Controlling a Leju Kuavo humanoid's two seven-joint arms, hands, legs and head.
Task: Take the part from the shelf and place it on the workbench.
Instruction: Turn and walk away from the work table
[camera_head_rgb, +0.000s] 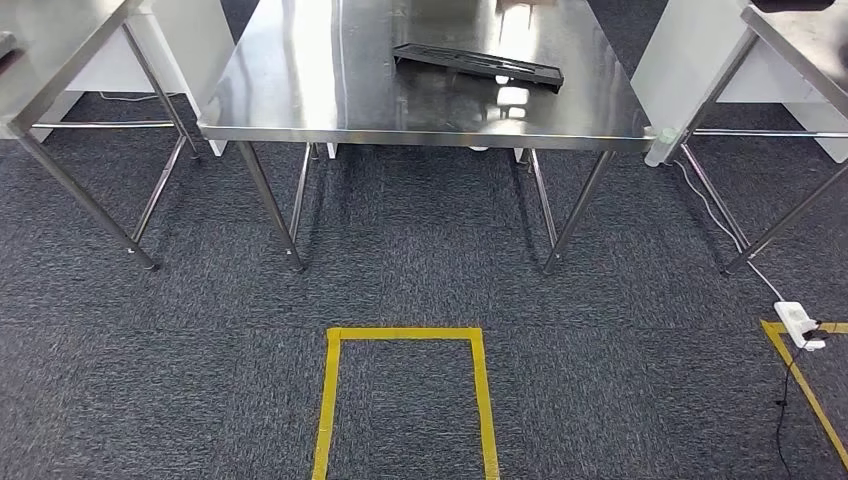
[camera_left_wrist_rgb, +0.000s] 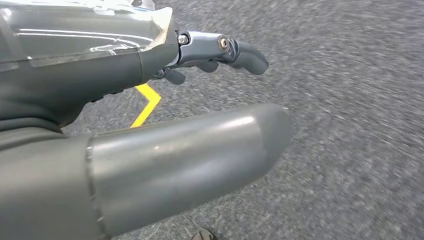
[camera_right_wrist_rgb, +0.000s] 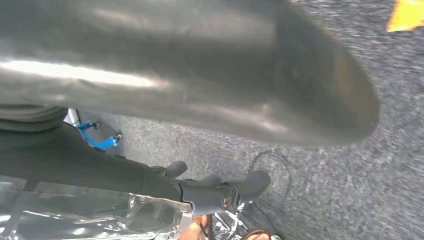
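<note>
**Part already on the surface**

You see the black slotted part (camera_head_rgb: 478, 66) lying flat at upper centre on the steel surface (camera_head_rgb: 300, 100), apparently delivered. Your left robot hand (camera_left_wrist_rgb: 200, 55) and right robot hand (camera_right_wrist_rgb: 210, 187) hang over carpet, fingers apart, grasping nothing.

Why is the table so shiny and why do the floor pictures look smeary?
In the head view, the steel table mirrors the ceiling lights, giving white glare beside the black part. In the left wrist view, the carpet is streaked with blur. In the right wrist view, the thumb looks soft and out of focus.
</note>
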